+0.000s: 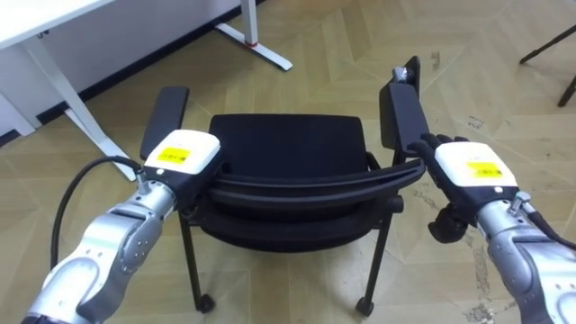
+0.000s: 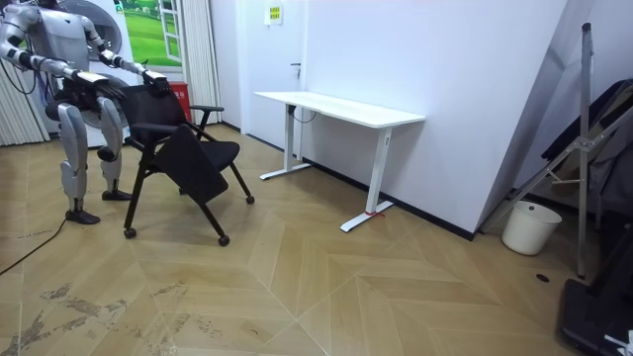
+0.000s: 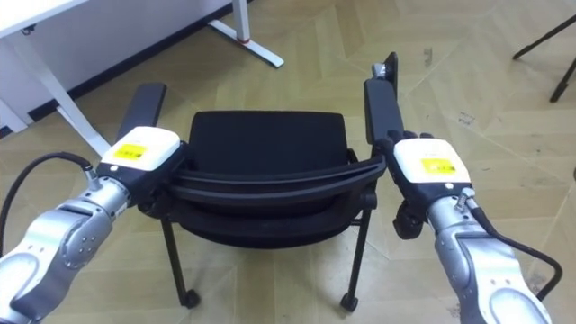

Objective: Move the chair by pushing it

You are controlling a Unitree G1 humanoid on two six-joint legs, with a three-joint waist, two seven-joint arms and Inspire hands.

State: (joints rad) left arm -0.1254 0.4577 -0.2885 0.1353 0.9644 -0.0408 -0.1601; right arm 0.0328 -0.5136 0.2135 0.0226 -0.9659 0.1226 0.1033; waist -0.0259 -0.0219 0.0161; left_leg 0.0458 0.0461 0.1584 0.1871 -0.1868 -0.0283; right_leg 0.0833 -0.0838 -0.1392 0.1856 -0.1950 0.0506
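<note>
Right hand [image 1: 472, 169] is open beside one end of the back of the chair [image 1: 288, 144], left hand [image 1: 184, 155] lies on the other end, its hold impossible to tell, and the chair stands well apart from the desk [image 2: 341, 109], so most pushing seems left.

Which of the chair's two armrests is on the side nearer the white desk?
The armrest by the left hand: the white desk stands beyond it on that side of the chair. The other armrest, by the right hand, is on the far side.
</note>
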